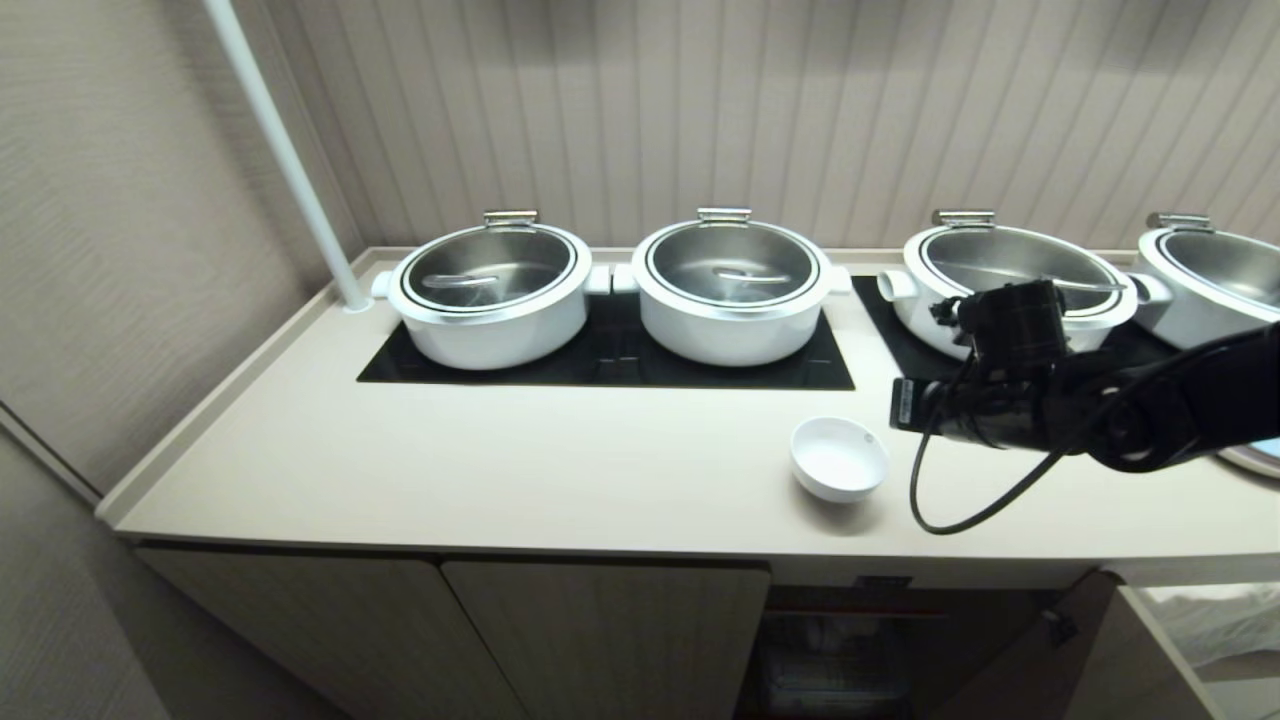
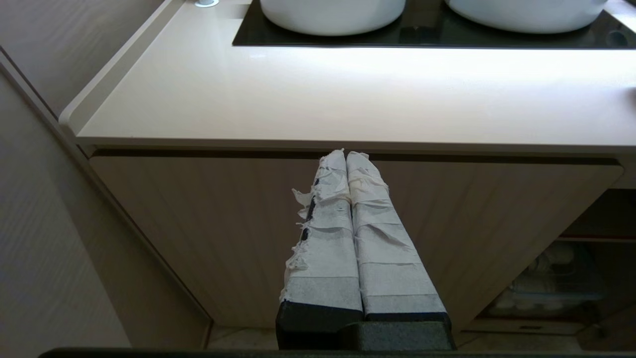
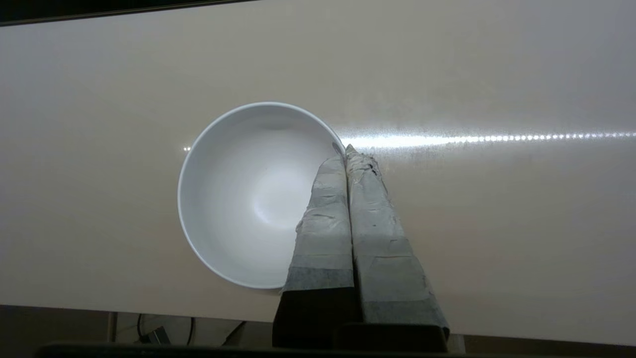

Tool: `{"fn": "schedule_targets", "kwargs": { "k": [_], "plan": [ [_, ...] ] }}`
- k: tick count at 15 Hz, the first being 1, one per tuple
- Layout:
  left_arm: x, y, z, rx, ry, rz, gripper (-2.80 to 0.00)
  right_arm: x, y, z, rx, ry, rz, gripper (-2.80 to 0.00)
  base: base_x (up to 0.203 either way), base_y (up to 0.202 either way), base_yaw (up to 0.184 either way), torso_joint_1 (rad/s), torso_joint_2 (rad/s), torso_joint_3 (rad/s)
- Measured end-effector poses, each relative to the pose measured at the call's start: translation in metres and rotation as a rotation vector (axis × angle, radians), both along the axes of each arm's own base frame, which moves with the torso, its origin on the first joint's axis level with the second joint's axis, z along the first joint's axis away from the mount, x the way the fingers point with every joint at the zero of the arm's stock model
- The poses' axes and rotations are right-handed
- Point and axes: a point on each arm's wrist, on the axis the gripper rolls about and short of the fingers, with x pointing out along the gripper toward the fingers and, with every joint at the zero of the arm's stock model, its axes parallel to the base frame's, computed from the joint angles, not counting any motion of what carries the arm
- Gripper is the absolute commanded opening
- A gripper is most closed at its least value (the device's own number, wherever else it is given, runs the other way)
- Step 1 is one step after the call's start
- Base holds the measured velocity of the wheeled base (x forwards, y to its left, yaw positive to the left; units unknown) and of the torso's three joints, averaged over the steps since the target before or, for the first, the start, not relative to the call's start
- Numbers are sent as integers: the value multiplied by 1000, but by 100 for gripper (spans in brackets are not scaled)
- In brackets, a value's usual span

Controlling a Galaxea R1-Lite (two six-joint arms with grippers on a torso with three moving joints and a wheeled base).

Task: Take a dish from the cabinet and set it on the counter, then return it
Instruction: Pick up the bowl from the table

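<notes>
A catering or buffet-style kitchen is shown. A long cream counter (image 1: 500, 470) with a raised rim is fitted with black glass cooktop panels (image 1: 610, 360), on which large white pots (image 1: 490, 295) with glass lids are lined up in a row. The wall behind is clad in vertical ribbed panelling (image 1: 800, 120), and low beige cabinet doors (image 1: 600, 630) are set under the counter.
</notes>
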Motion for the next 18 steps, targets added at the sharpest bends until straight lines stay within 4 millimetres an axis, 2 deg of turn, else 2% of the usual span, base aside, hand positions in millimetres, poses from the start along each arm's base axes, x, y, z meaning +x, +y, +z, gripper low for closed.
{"fn": "schedule_targets", "kwargs": {
  "k": [5, 11, 18],
  "plan": [
    [0, 0, 0, 0, 0, 0, -280, -33, -8, 5, -3, 12, 0, -280, 0, 0, 0, 0, 0, 0],
    [0, 0, 0, 0, 0, 0, -280, -86, -21, 7, -36, 14, -15, -280, 0, 0, 0, 0, 0, 0],
    [0, 0, 0, 0, 0, 0, -280, -150, -38, -27, -187, -38, 13, -280, 0, 0, 0, 0, 0, 0]
  ]
}}
